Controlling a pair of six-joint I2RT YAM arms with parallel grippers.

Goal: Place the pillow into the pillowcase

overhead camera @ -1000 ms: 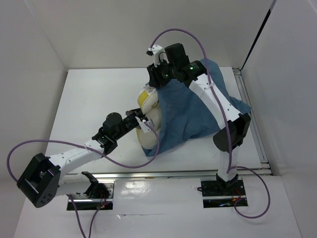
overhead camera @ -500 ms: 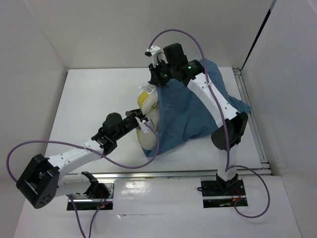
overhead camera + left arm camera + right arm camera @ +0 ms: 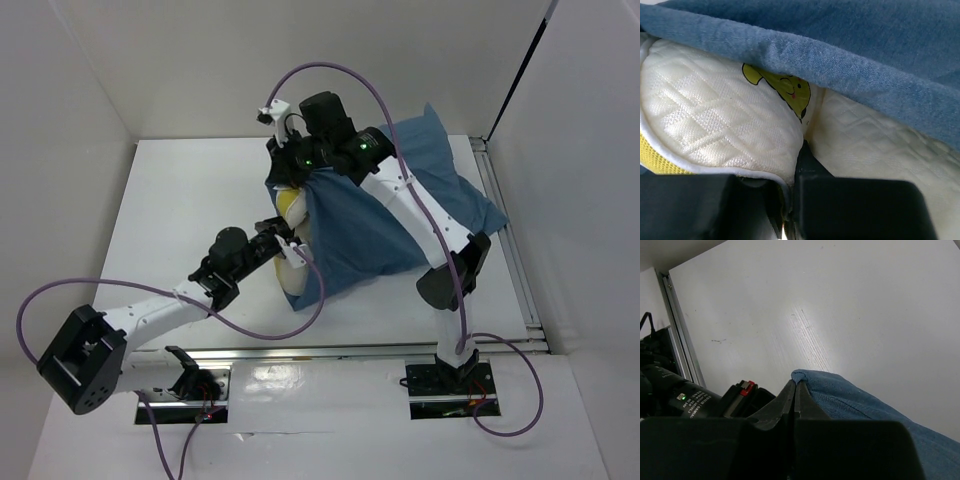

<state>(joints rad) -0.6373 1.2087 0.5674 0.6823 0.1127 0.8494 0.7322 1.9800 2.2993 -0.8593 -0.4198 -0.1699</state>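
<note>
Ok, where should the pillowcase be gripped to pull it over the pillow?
Pinch the pillowcase at its open hem, from above at the far end, where the right gripper holds it: that edge is a thin fold raised above the pillow.

White arm links [image 3: 150, 310], black joints [image 3: 228, 245], looping purple cables [image 3: 330, 66] (small green lights [image 3: 309, 158])

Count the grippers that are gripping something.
2. The left gripper, nearer the camera, pinches the pillow's edge; the right gripper, farther back, is shut on the pillowcase's edge. Neither grip is hidden.
</note>
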